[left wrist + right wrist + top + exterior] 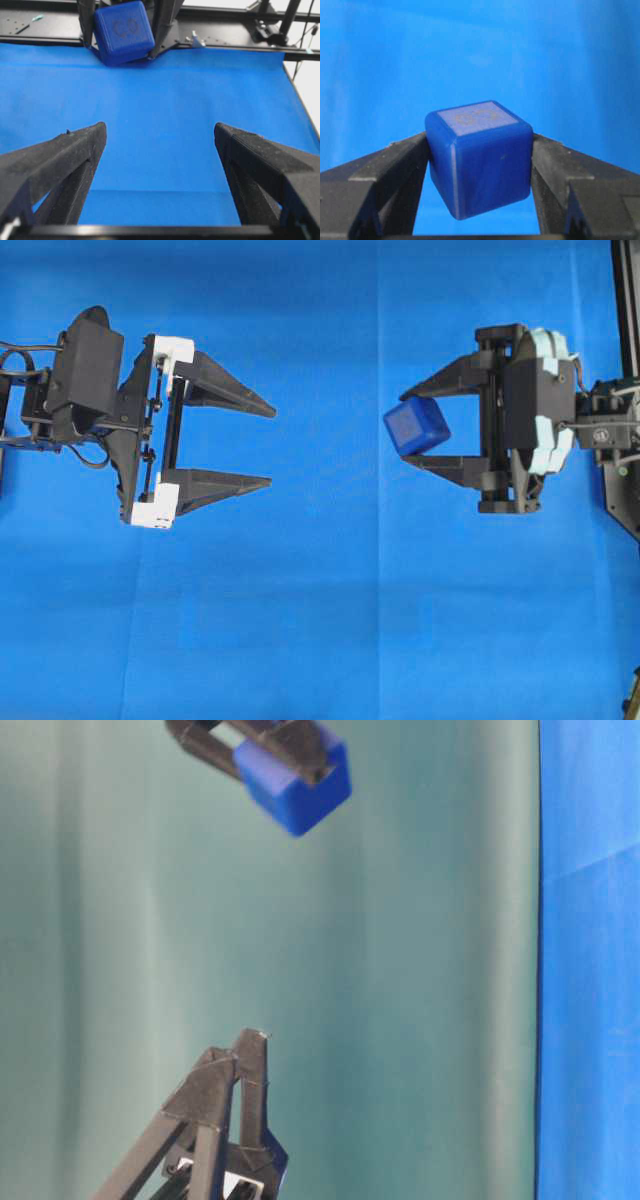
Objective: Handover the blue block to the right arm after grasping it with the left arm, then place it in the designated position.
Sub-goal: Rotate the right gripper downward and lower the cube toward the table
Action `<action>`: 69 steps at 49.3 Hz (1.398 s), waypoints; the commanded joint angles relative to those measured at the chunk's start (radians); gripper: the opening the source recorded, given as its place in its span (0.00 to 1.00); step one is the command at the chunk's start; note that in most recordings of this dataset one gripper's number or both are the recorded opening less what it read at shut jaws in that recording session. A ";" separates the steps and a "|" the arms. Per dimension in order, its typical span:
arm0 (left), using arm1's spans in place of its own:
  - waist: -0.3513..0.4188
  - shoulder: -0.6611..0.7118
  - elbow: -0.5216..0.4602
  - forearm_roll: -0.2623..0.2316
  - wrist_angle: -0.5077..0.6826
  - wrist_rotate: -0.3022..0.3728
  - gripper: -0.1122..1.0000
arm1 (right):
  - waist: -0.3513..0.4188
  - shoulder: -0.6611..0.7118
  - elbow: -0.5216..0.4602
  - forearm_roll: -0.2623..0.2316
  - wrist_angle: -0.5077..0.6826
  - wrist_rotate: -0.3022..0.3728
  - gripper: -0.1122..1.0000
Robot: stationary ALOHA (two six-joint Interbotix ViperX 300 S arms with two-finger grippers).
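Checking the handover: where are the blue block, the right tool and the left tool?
blue block (417, 427): overhead view, its top face.
right tool (415, 427): overhead view, between its fingertips, on the clamped block.
left tool (272, 446): overhead view, open gap between its fingertips.

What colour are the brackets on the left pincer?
White brackets, carrying black fingers; clearest in the overhead view.

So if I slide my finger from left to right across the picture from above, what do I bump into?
Left arm → left gripper, wide open → bare blue cloth → blue block → right gripper holding it → right arm.
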 commanded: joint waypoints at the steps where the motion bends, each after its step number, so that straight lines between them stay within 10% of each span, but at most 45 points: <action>1: -0.002 -0.018 -0.018 0.002 -0.008 0.000 0.93 | 0.014 -0.011 -0.011 0.015 0.037 0.002 0.56; 69: 0.000 -0.018 -0.018 0.002 -0.008 -0.002 0.93 | 0.025 0.015 0.002 0.032 0.029 0.003 0.56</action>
